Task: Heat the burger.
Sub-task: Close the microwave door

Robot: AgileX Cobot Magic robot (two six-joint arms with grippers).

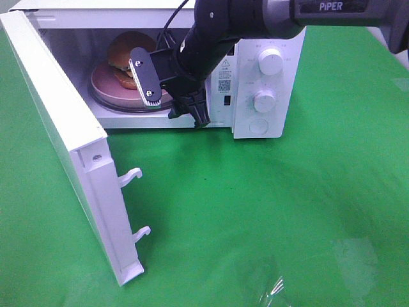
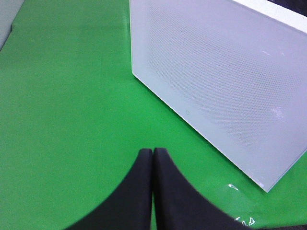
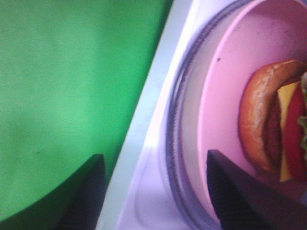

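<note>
Inside, at the left of the scene: the burger (image 1: 128, 48) is seen within the cavity of the white microwave (image 1: 268, 128), seated on a round pink plate (image 1: 102, 86) that is carried on the glass turntable (image 3: 175, 143)

Burger as noted from the right wrist view (image 3: 266, 120): glossy golden-brown bun, brown patty, yellow cheese slice, red tomato, ragged green lettuce edge; layers are stacked and intact, and it sits toward the far side of the plate (image 3: 225, 72)

Microwave door (image 1: 57, 128) is swung fully open toward the near left, two white latch hooks exposed on its edge. Two round knobs (image 1: 271, 62) are set on the control panel at the right

Right gripper (image 1: 171, 99) is placed at the cavity mouth, just near of the plate; its jaws are spread wide, nothing is clasped between them (image 3: 158, 191), one finger being seen over the plate and the other over the green cloth (image 1: 287, 211)

Left gripper (image 2: 152, 155) is held high over the cloth outside the door's frosted panel (image 2: 225, 86); its jaws are pressed together, nothing is pinched
</note>
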